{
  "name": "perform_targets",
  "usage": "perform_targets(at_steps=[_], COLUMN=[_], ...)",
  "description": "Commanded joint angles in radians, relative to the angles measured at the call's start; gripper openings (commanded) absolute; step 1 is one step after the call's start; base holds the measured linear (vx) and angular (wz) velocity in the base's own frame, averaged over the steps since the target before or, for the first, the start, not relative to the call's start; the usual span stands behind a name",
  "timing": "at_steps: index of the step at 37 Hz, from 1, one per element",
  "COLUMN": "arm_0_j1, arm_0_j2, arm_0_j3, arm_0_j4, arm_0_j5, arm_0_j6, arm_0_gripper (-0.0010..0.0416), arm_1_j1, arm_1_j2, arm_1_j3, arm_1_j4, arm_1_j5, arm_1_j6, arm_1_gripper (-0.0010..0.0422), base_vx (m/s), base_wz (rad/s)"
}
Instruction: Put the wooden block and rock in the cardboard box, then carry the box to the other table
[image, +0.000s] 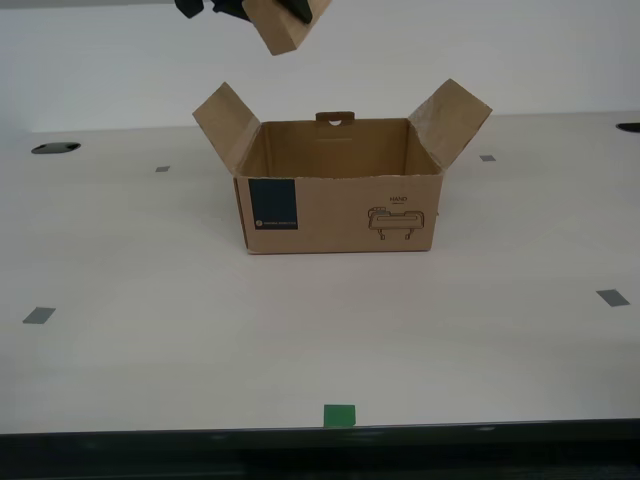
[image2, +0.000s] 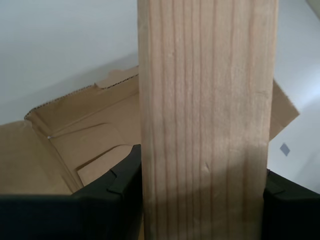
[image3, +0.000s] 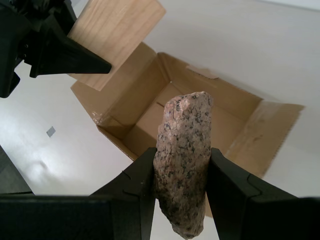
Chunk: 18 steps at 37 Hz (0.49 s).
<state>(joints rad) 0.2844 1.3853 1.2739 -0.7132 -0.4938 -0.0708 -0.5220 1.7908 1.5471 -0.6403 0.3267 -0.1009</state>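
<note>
The cardboard box (image: 340, 215) stands open on the off-white table (image: 150, 340), its two flaps spread and its inside bare (image3: 150, 120). High over its back rim, toward the exterior view's left, my second gripper (image: 270, 8) is shut on the wooden block (image: 285, 28), which hangs tilted. The second wrist view shows the block (image2: 207, 100) filling the gap between the black fingers (image2: 120, 185). My first gripper (image3: 182, 185) is shut on the rock (image3: 184, 155), a speckled pink-grey stone, above the box; it is out of the exterior view. The block (image3: 115, 35) shows there too.
Grey tape squares (image: 38, 315) (image: 612, 297) (image: 162, 169) (image: 487, 158) lie around the box on the table. A green tape square (image: 339, 415) sits by the front edge. A dark cable hole (image: 55, 148) is at the exterior view's far left.
</note>
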Motion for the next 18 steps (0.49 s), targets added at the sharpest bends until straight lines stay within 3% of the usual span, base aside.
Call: perform_targets(at_steps=[1, 18], arm_0_j1=[0.027, 0.116], arm_0_j2=[0.055, 0.351], arm_0_j3=[-0.016, -0.025], arm_0_j4=[0.041, 0.232], arm_0_j5=[-0.008, -0.008], arm_0_j6=[0.000, 0.001], arm_0_gripper=[-0.0001, -0.0001], arm_1_j1=[-0.002, -0.003], arm_1_j2=[0.034, 0.169], arm_1_j3=[0.001, -0.013], arm_1_j4=[0.005, 0.025], arm_1_j5=[0.007, -0.001], arm_1_j6=[0.009, 0.057], arm_1_gripper=[-0.0002, -0.0001], base_vx=[0.000, 0.000], base_wz=[0.000, 0.000])
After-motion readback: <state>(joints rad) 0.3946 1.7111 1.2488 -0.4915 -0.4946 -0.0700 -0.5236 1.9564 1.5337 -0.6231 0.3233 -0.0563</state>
